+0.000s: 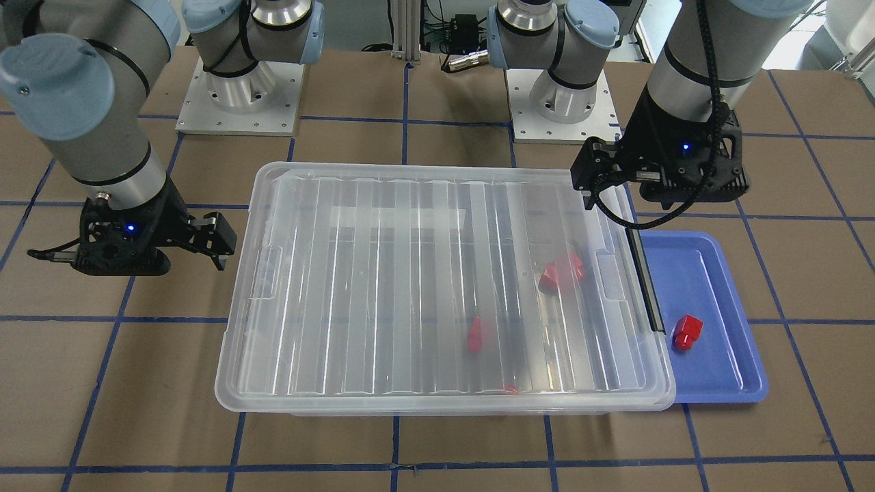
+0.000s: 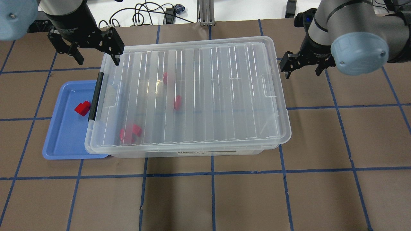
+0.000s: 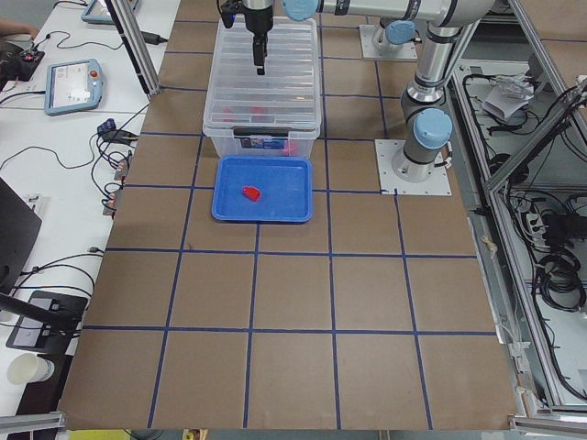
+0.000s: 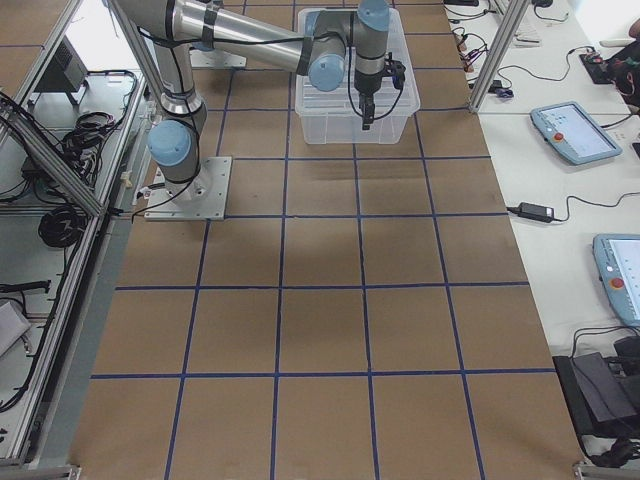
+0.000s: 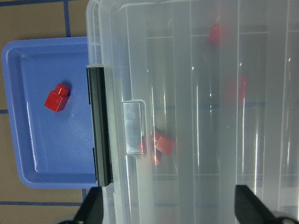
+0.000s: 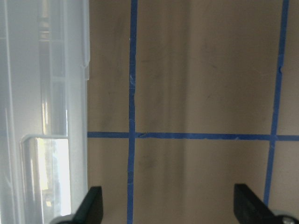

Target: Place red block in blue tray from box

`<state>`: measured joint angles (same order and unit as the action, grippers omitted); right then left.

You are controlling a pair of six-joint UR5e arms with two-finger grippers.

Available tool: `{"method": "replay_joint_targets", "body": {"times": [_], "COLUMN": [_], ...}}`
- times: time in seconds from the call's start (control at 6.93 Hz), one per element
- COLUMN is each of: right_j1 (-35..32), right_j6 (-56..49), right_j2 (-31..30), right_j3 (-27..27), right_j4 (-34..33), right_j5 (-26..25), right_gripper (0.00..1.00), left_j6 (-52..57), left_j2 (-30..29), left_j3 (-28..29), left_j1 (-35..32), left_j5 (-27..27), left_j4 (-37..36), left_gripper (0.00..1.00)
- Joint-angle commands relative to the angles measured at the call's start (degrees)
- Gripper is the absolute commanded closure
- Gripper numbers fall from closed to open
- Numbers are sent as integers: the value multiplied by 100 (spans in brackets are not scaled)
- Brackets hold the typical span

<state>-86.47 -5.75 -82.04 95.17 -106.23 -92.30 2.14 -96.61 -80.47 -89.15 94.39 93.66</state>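
The box is a clear bin with its ribbed lid on and a black latch bar at its left end. Through the lid I see red blocks inside: a pair, one and another. The blue tray lies against the box's left end, partly under its rim. One red block lies in the tray. My left gripper is open and empty above the box's far left corner. My right gripper is open and empty over the table beside the box's right end.
The table is brown board with a blue tape grid. The two arm bases stand behind the box. Cables lie beyond the table's far edge. Operator tables with tablets show in the side views.
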Motion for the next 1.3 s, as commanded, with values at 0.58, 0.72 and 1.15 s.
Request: {"method": "replay_joint_targets", "body": {"times": [0.58,0.72,1.15], "right_j1": [-775,-775,-775], "right_j6": [1252,1261,1287], "right_j2": [-339,-365,-418], "right_j3": [-1283,-1334,-1352], "right_j4": [1940,1922,1931], "right_j5": [160,186,195], "right_gripper": [0,0,0], "left_j6": [-73,-73,-73], "left_j2": [-50,-50,-59], "left_j3": [49,49,49], "left_j1": [-50,-50,-59], "left_j5": [-8,-8,-17], "left_j4": [-5,-5,-5], "left_gripper": [0,0,0]}}
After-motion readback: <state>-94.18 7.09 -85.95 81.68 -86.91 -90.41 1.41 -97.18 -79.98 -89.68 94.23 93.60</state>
